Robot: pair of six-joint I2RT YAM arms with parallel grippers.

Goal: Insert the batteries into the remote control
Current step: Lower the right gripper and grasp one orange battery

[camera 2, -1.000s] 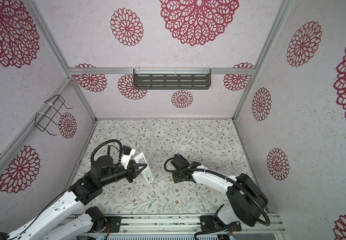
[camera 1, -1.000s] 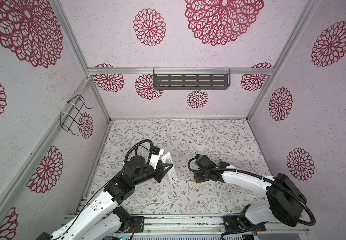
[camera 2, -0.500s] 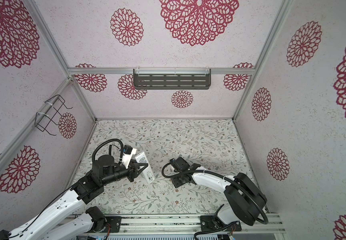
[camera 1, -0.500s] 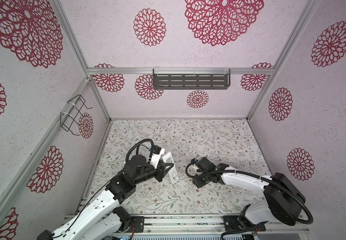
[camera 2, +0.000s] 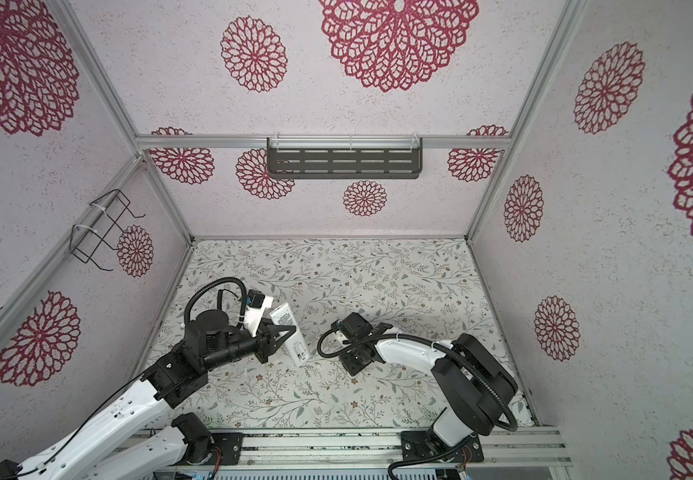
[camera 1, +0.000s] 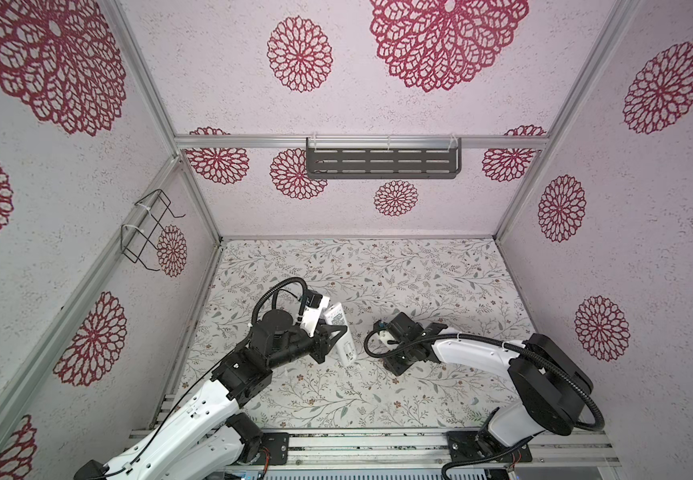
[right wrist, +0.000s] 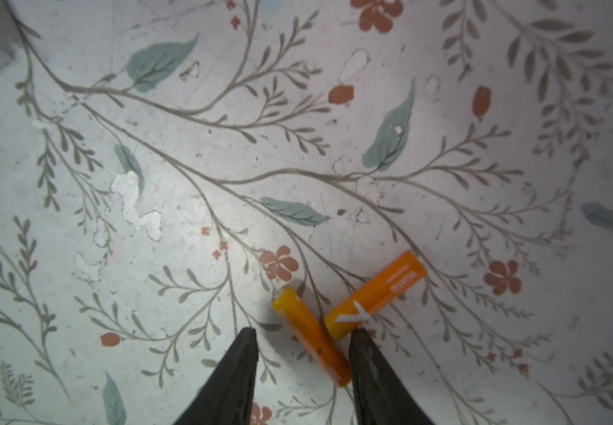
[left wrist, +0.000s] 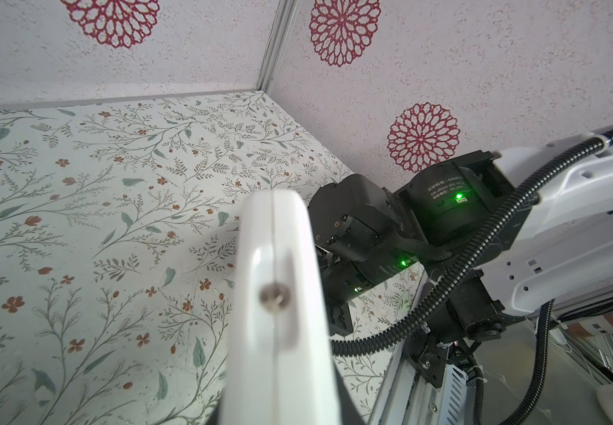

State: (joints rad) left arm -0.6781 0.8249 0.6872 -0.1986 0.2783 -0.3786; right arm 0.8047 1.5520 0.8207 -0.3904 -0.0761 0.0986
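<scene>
Fingers (right wrist: 231,375) of the right gripper (right wrist: 303,333) stand spread above two small orange cylindrical batteries (right wrist: 378,290), which lie touching in a V on the floral-print tabletop (right wrist: 150,147); one battery sits between the fingers. The left gripper (camera 1: 336,338) pinches the slim white plastic remote control (camera 1: 335,318), tilted. Pale walls with red rosettes (camera 1: 299,54) surround them, with a dark slotted shelf (camera 1: 382,162) behind.
</scene>
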